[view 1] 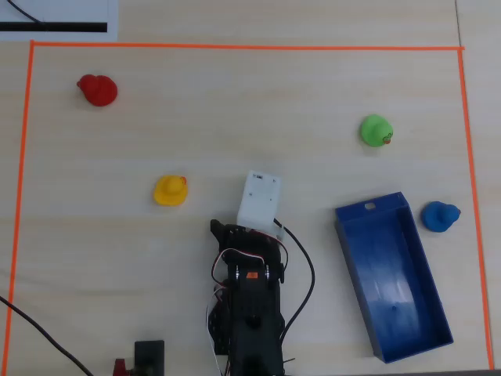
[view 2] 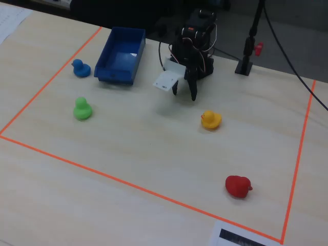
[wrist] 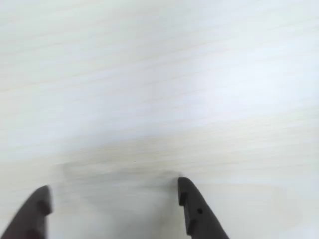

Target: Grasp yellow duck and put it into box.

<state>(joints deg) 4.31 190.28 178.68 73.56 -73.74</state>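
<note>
Fingers: two dark fingertips (wrist: 192,204) poke up from the bottom of the wrist view, spread apart with only bare pale wood between them.
Wrist view: blurred tabletop (wrist: 159,89), no toy in sight.
Overhead view: the arm (view 1: 249,305) sits at the bottom middle; the yellow duck (view 1: 170,190) lies on the table to its upper left, apart from it. The box (view 1: 391,276) lies to the right, holding nothing, a blue duck (view 1: 440,216) just beside its upper right wall.
Fixed view: the gripper (view 2: 184,94) hangs open above the table, short of the yellow duck. A green duck (view 2: 82,109) and a red duck (view 2: 238,185) sit well apart inside the orange tape (view 2: 128,185).
</note>
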